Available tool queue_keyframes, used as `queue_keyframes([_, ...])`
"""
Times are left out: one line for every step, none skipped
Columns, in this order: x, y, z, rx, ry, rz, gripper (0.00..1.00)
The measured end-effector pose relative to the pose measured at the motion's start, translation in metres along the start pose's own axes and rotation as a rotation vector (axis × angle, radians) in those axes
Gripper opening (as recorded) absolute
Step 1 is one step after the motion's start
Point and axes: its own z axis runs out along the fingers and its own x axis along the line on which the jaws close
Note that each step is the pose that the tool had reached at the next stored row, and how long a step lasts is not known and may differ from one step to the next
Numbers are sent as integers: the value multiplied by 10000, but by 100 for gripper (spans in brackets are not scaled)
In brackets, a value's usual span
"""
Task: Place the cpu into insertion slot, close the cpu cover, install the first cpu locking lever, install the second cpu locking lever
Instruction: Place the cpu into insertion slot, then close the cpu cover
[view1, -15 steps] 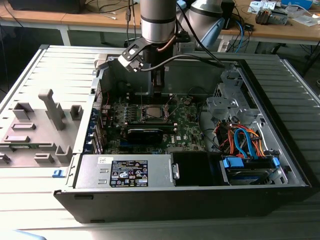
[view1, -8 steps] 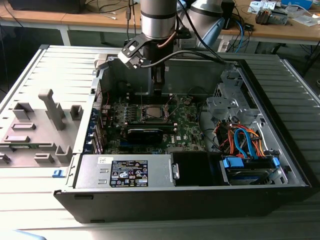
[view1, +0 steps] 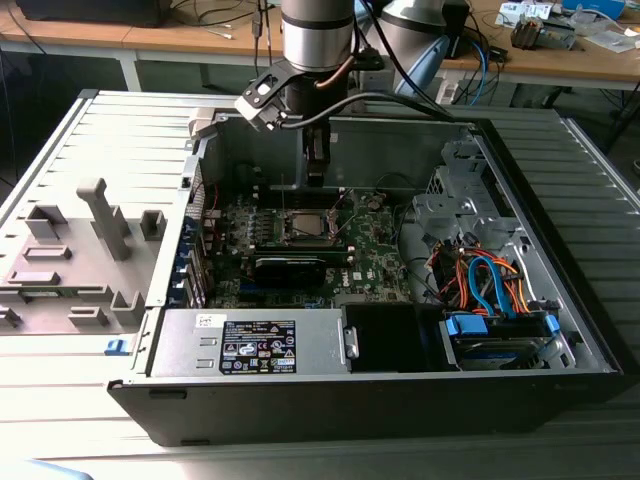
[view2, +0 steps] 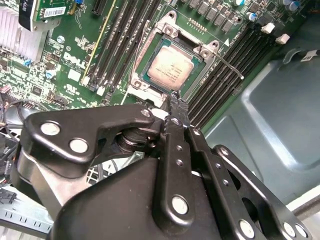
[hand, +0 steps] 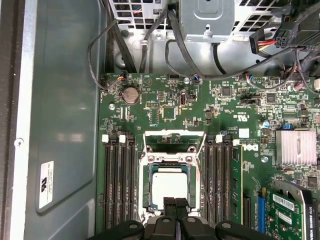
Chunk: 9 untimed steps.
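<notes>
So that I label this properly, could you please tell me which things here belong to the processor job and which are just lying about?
Part of the job: chip, seated in its socket; metal cover; locking lever; gripper, hanging over the chip.

Just lying about: memory slots; heat sink; coin battery; blue and orange cables; grey rack beside the case.

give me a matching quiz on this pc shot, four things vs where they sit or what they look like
Things:
1 cpu
2 gripper
3 coin battery
4 heatsink

Descriptions:
a ribbed silver block
b round silver disc on the green board
c seated in the insertion slot
d shut, above the cpu

Pairs: 1-c, 2-d, 3-b, 4-a
</notes>
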Motion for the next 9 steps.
queue_keyframes([0,0,0,0,1,0,11])
queue_keyframes([0,0,0,0,0,1,11])
queue_keyframes([0,0,-1,1,-1,0,11])
queue_keyframes([0,0,-1,1,-1,0,11])
queue_keyframes([0,0,-1,1,-1,0,11])
queue_keyframes([0,0,-1,1,-1,0,11])
queue_keyframes([0,0,-2,1,-1,0,11])
queue_keyframes([0,0,-2,1,-1,1,11])
queue_keyframes([0,0,-2,1,-1,0,11])
